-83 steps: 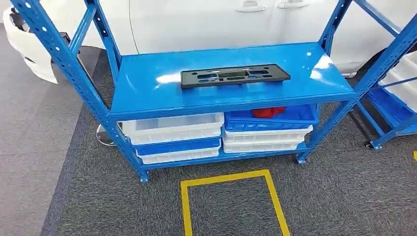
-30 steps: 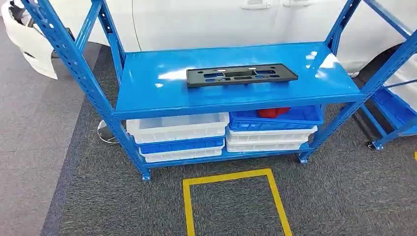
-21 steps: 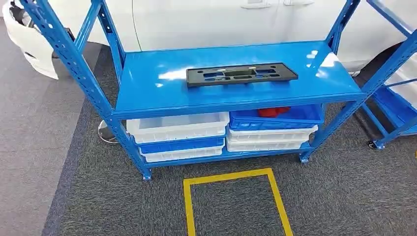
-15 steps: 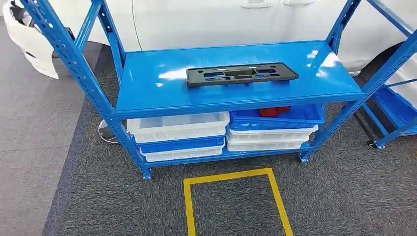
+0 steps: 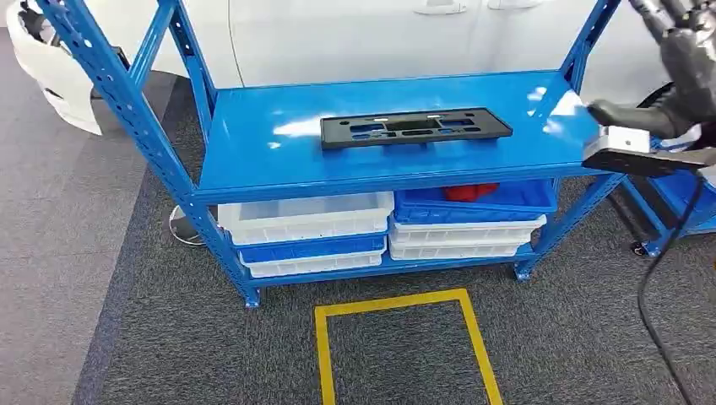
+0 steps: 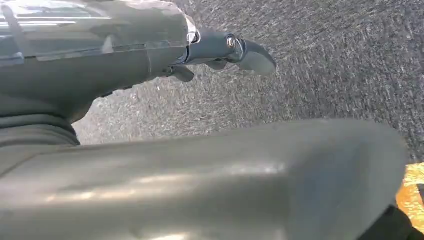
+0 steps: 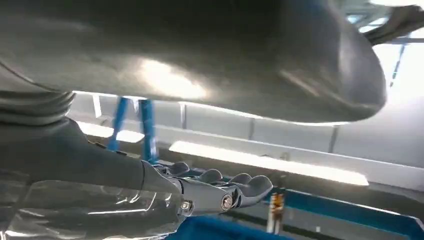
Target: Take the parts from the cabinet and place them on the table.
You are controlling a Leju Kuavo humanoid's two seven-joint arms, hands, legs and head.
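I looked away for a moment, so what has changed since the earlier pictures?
The right hand has risen into the head view at the right end of the rack, holding nothing. The black part lies untouched on the blue shelf, and the bins below are unmoved.

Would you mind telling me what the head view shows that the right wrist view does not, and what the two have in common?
Head view alone: the black plastic part lying flat on the blue shelf, stacked white and blue bins beneath, a red item in the top right bin, the yellow floor marking, and a white car behind. Right wrist view alone: bright ceiling lights and the hand from close behind. Both share the right hand, raised and holding nothing, plus blue rack framing.
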